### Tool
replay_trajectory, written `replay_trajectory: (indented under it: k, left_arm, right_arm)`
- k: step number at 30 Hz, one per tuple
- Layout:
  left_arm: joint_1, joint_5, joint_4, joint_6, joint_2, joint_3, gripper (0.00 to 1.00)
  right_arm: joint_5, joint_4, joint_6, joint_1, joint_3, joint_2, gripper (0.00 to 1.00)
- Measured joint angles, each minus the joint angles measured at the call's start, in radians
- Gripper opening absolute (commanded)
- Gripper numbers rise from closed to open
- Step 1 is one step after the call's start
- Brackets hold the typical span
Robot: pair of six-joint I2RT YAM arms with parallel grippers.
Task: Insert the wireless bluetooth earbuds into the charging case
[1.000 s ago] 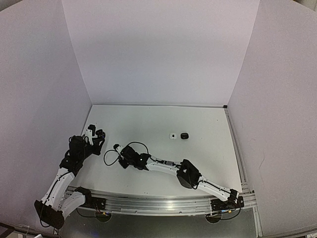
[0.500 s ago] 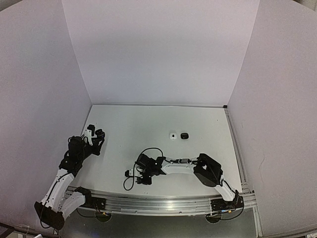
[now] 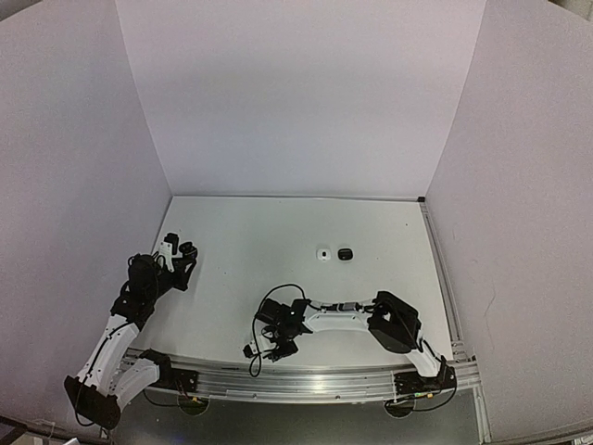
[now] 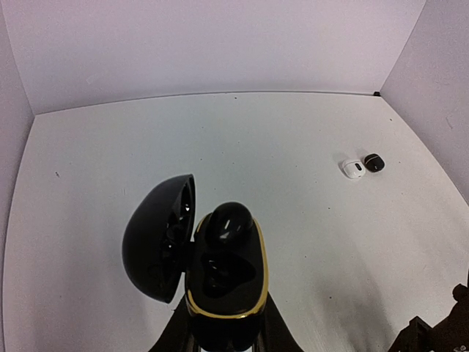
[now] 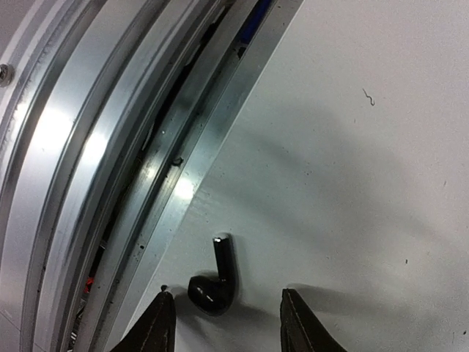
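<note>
Spread astride the black earbud (image 5: 212, 287) by the near rail (image 5: 110, 147), the right gripper (image 5: 229, 323) should centre before pinching; the left gripper (image 4: 227, 337) clamps the open charging case (image 4: 223, 275).

Top camera overlooks the table (image 3: 278, 232); right wrist camera seemingly hovers close.

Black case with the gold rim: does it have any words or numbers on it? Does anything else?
None can be read.
The black case and the earbud show no writing.
The small white case and small black case are too small to tell.
</note>
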Motion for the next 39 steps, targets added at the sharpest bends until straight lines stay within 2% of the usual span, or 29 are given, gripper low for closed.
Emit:
replay_trajectory:
  k: [4, 7, 14, 17, 21, 29, 39]
  left_arm:
    - [0.000, 0.002, 0.000, 0.000, 0.001, 0.000, 0.00]
    - [0.000, 0.005, 0.001, 0.000, 0.002, 0.000, 0.00]
    - [0.000, 0.010, 0.028, -0.002, 0.005, -0.006, 0.00]
    - [0.000, 0.012, 0.050, -0.003, 0.010, -0.019, 0.00]
    - [0.000, 0.024, 0.052, -0.003, 0.018, -0.021, 0.00]
    - [0.000, 0.026, 0.052, -0.004, 0.016, -0.021, 0.00]
    - [0.000, 0.026, 0.052, -0.002, 0.009, -0.021, 0.00]
  right_arm:
    - [0.039, -0.015, 0.076, 0.000, 0.001, -0.021, 0.47]
    - [0.075, -0.001, 0.205, 0.006, -0.008, -0.076, 0.48]
    - [0.324, 0.064, 0.738, 0.067, -0.036, -0.230, 0.48]
    - [0.439, 0.074, 0.928, 0.115, -0.047, -0.216, 0.49]
    - [0.518, 0.078, 1.098, 0.161, -0.041, -0.128, 0.47]
    - [0.569, 0.078, 1.264, 0.175, -0.086, -0.088, 0.40]
    - [0.531, 0.112, 1.289, 0.175, -0.109, -0.089, 0.40]
